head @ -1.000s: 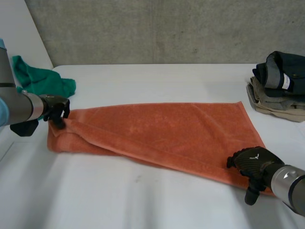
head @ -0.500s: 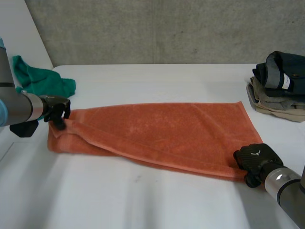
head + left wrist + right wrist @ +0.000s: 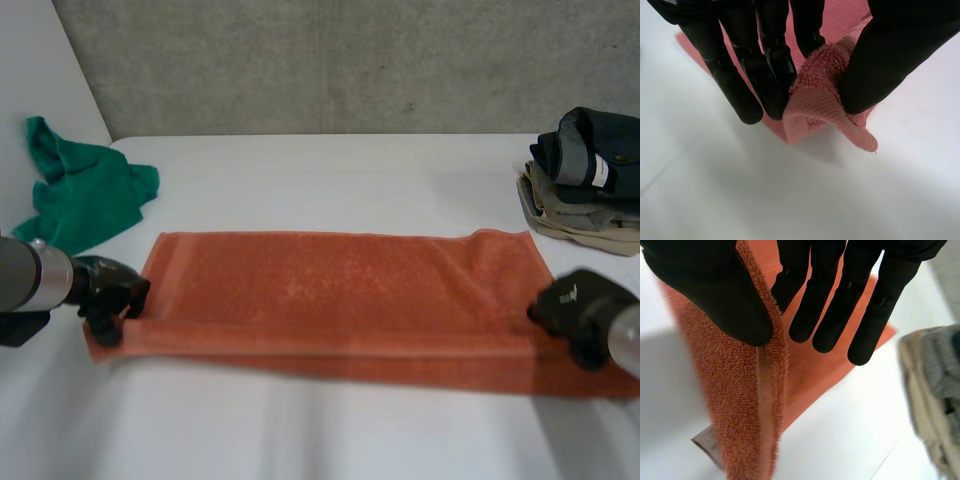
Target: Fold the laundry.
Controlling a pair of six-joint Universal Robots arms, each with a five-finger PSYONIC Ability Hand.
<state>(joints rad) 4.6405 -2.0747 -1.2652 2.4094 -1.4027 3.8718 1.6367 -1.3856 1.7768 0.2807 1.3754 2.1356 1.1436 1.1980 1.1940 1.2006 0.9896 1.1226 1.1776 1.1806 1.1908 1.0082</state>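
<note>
Orange and doubled along its length, the towel (image 3: 340, 290) lies stretched across the middle of the white table (image 3: 330, 180) in the head view. The left hand (image 3: 105, 298) is at its left end and the right hand (image 3: 575, 312) at its right end. A crumpled green cloth (image 3: 85, 190) sits at the far left of the table, close beside the towel. A stack of folded clothes (image 3: 585, 185) rests at the far right, in front of a concrete wall (image 3: 330, 60).

The left wrist view adds the detail of the grasp. The thumb (image 3: 890, 60) presses a corner of the towel against the fingers (image 3: 765, 75), which reach down nearly straight. The pinched corner bunches between them and droops just above the table, its hem curling outward.

In the right wrist view, the right hand's thumb (image 3: 725, 295) lies on one face of the towel's upright edge. Its straight fingers (image 3: 840, 305) are spread behind the other face, so the edge is nipped between them. A pale label (image 3: 707, 442) hangs at the towel's lower corner. The rest of the towel lies flat beyond the fingertips, and the clothes stack shows beside them.
</note>
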